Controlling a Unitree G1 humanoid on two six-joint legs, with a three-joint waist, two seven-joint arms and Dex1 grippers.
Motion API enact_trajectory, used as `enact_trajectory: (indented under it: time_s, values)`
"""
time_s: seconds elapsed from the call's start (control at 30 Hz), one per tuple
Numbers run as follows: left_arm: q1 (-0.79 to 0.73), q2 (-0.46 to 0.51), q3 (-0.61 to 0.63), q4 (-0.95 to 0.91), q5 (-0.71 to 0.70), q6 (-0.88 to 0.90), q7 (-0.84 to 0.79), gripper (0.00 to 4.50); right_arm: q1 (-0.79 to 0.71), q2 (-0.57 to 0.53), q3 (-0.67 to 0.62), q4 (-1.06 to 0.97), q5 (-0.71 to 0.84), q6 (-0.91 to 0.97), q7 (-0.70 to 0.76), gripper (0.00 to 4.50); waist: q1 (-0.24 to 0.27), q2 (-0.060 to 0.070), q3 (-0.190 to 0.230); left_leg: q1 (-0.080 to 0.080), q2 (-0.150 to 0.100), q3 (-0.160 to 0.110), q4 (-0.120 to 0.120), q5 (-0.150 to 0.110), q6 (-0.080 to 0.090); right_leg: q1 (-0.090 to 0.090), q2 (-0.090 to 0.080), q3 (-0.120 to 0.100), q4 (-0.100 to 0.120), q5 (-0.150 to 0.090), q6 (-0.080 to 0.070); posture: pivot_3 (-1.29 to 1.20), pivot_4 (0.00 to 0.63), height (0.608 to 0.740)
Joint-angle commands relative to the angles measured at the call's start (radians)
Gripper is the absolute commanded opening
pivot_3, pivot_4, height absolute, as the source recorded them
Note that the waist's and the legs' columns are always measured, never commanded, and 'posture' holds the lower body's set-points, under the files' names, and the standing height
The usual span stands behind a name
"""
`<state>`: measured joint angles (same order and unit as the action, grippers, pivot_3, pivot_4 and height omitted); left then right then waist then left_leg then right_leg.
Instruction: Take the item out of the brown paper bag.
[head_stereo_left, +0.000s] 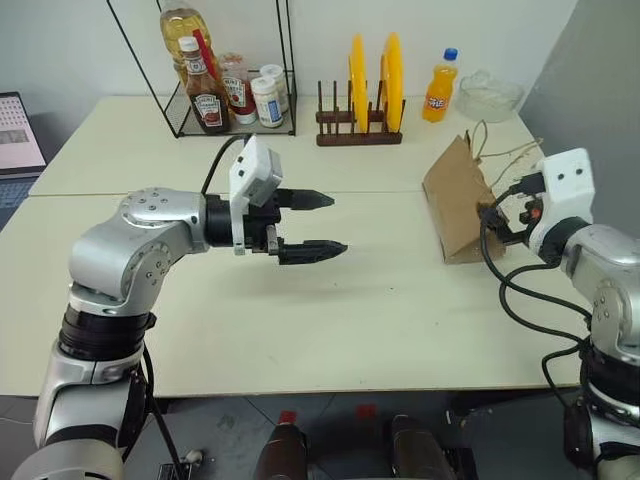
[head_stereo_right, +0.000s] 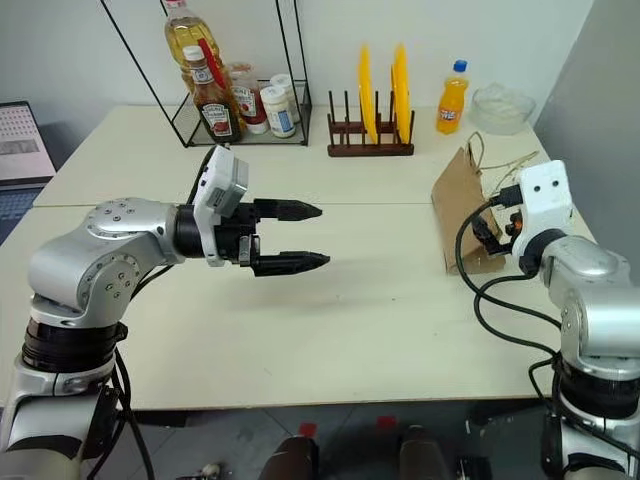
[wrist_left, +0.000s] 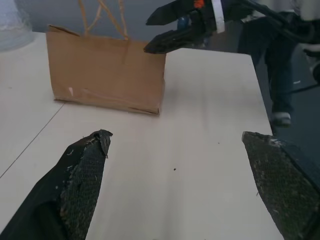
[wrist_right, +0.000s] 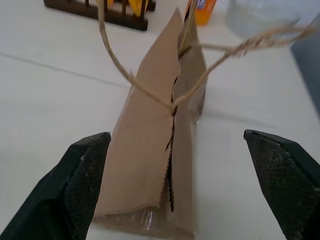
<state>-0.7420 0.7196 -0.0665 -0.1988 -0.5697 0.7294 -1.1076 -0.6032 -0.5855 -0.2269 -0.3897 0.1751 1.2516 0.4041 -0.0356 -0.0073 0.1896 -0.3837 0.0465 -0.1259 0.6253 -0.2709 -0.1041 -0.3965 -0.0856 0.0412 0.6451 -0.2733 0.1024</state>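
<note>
Your brown paper bag stands upright on the table, close to the table's right edge, its cord handles looping loose above the mouth. The mouth is pinched nearly shut along the top fold; the item inside cannot be seen; the glint at the bag's near bottom corner in the right wrist view is clear tape on the outside.

Your right gripper sits just beside the bag on its right side, fingers spread wide, holding nothing. In its own wrist view the two fingertips straddle the bag's narrow end without touching it.

Your left gripper hovers above the table's middle, pointing across toward the bag, fingers fully apart and empty. A wide stretch of bare tabletop lies between it and the bag.

Toward the back edge: a wire rack with a ketchup bottle and jars at back left, a wooden plate rack with yellow plates at centre, an orange soda bottle and a clear bowl behind the bag. All stand well apart from both grippers.
</note>
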Motion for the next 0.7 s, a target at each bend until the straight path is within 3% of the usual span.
enact_trajectory:
  time_s: [0.03, 0.33, 0.63, 0.7]
  values:
    - [-0.053, 0.004, 0.005, 0.023, 0.014, -0.046, -0.024, 4.48, -0.109, -0.051, 0.025, 0.121, 0.031, -0.030, 0.048, 4.50, -0.003, 0.000, 0.002, 0.000, 0.000, 0.000, 0.000, 0.000, 0.000, -0.001, 0.000, 0.000, 0.001, 0.000, 0.000, 0.00, 0.150, 0.740]
    - [-0.016, 0.013, 0.010, -0.023, 0.007, -0.044, -0.017, 4.48, -0.324, -0.126, 0.140, 0.429, 0.074, -0.037, 0.164, 4.50, -0.018, 0.000, 0.002, -0.010, 0.000, 0.001, 0.001, 0.001, -0.002, -0.010, 0.000, 0.001, 0.002, 0.000, 0.000, 0.00, 0.150, 0.740]
    - [-0.007, 0.017, 0.021, -0.031, 0.015, -0.048, 0.004, 4.48, -0.386, -0.108, 0.206, 0.647, 0.043, -0.180, 0.175, 4.50, -0.019, 0.000, 0.002, -0.011, 0.000, 0.001, 0.002, 0.002, -0.002, -0.010, 0.000, 0.000, 0.001, 0.000, 0.001, 0.00, 0.150, 0.740]
    - [-0.007, 0.020, 0.025, -0.032, 0.014, -0.047, 0.009, 4.50, -0.389, -0.104, 0.198, 0.666, 0.040, -0.196, 0.170, 4.13, -0.019, 0.000, 0.002, -0.011, 0.000, 0.001, 0.002, 0.002, -0.002, -0.010, 0.000, 0.000, 0.002, 0.001, 0.001, 0.00, 0.150, 0.740]
